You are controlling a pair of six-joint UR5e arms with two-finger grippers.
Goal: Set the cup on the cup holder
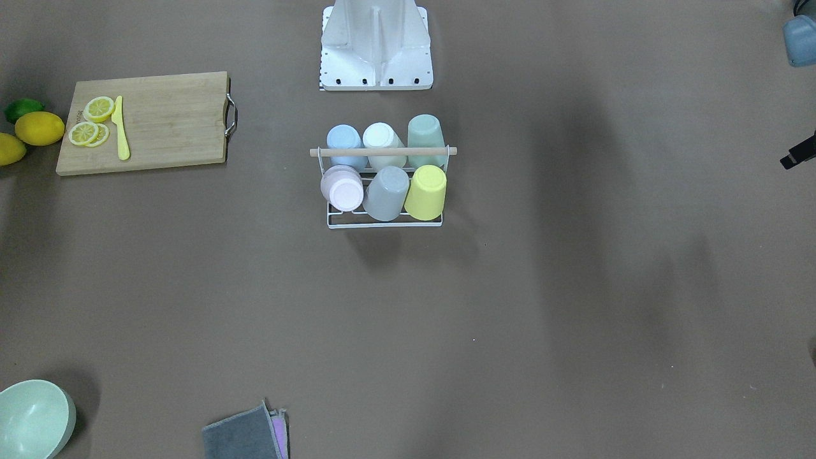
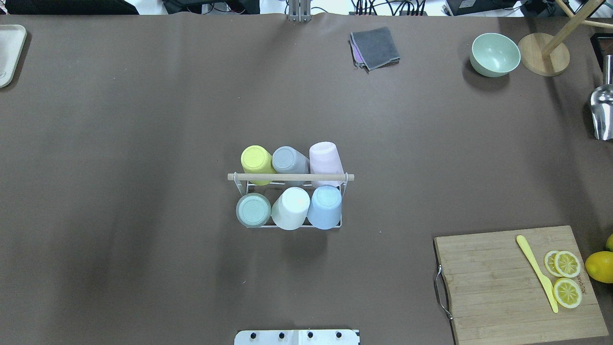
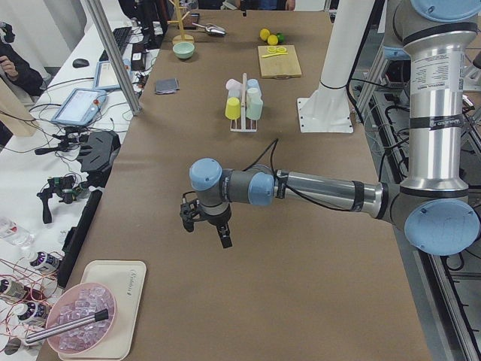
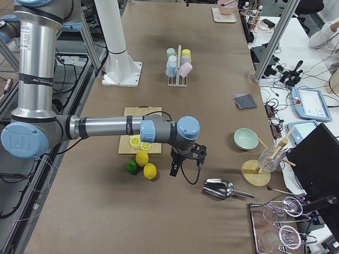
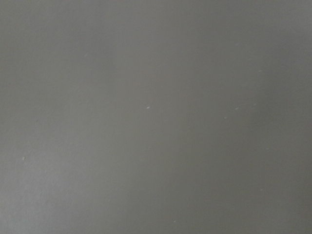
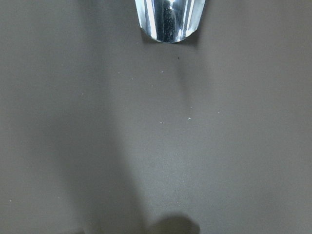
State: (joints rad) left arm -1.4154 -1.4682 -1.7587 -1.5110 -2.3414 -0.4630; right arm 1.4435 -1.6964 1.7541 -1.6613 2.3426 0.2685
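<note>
Brown covering spans the desk [image 2: 119, 143] at a two-arm robot station. The left tool [image 3: 204, 229] hangs over bare surface well apart from the work, and the side view shows its fingers are spread. At centre, the cup holder [image 2: 292, 177] carries six upturned cups: a yellow cup [image 2: 257, 160], grey cup [image 2: 287, 160] and pink cup [image 2: 325, 158] behind its top rod, and a green cup [image 2: 253, 211], white cup [image 2: 291, 208] and blue cup [image 2: 325, 207] in front. No loose cup shows, so the job looks finished. The cups appear light, stiff and smooth-walled, probably best pinched across the side wall near the upturned bottom. Far right, the right tool [image 4: 185, 166] hovers near a metal scoop [image 4: 218, 188], its fingers equally spread.
</note>
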